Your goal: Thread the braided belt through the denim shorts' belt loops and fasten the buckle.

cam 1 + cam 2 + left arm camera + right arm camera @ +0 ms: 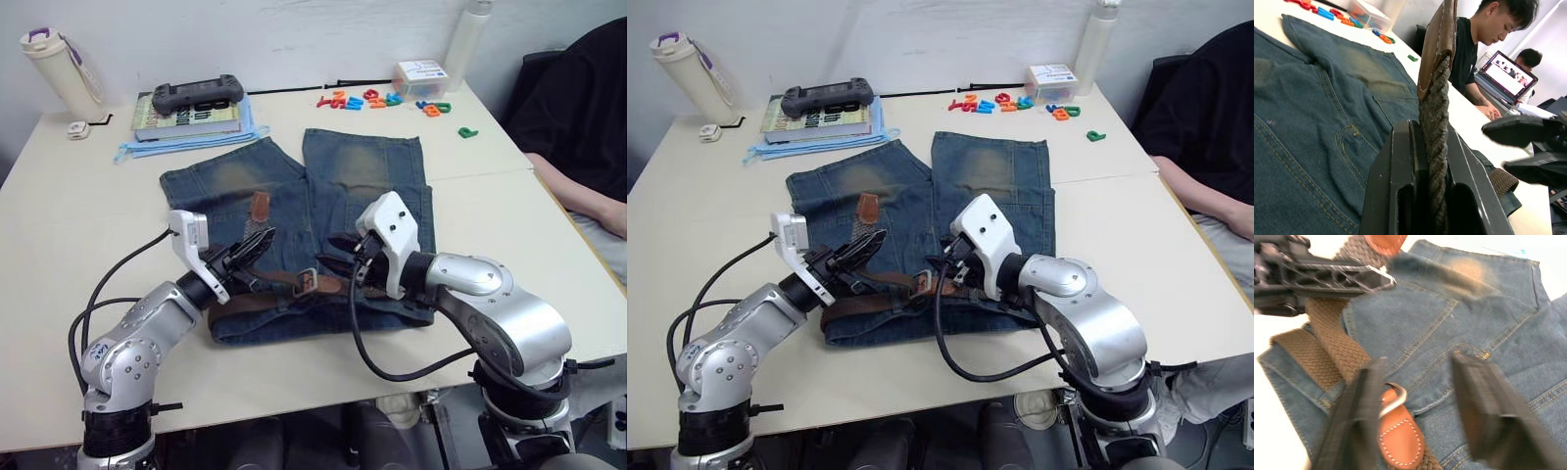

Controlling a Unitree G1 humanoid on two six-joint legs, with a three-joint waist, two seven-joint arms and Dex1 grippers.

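Two pincers work over the denim shorts (304, 225) flat on the counter (78, 245). The left pincer (257, 241) is clamped on the braided belt (269, 289) near its tan tip, lifting it. The right pincer (1420, 401) hovers spread apart over the buckle (1393, 399). Much of the belt lies along the waistband; how many belt loops it passes is unclear, and fastening looks undone.

game controller (197, 94) on books (184, 118), plastic letters (364, 99), bottle (61, 72)

Braided belt (279, 294) lies across denim shorts (294, 196) on table (78, 225)
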